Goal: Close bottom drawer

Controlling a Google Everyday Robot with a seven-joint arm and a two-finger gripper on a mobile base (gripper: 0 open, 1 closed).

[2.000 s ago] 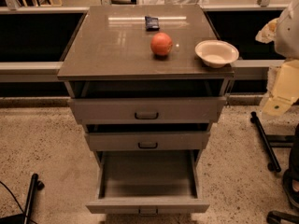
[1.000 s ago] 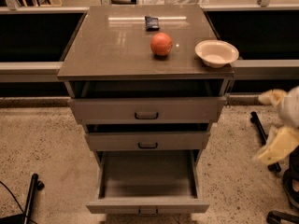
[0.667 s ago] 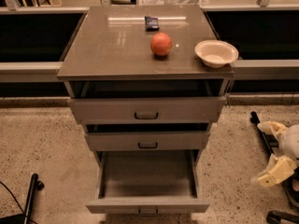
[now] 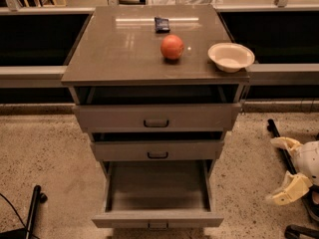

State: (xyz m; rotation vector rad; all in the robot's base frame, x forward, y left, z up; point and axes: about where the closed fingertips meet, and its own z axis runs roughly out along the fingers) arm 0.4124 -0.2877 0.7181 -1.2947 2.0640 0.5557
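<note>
Now the end effector (image 4: 287, 167) sits lower at the frame's right edge than a moment ago, fingers spread and grasping nothing, apart from the bottom drawer (image 4: 157, 218), which stays pulled out at lower centre.

Fig.: Cabinet top (image 4: 119, 49) w/ red-orange fruit (image 4: 172, 47) approx. centre, white bowl (image 4: 231, 57) at rt edge, small dark packet (image 4: 161, 24) at far side. Below: widest drawer (image 4: 199, 117) and mid-sized drawer (image 4: 119, 151), both part open. Speckled floor (image 4: 55, 158); black pole (image 4: 32, 210) near left; black bar (image 4: 277, 139) at rt, beside gripper (image 4: 278, 169) by rt edge.
</note>
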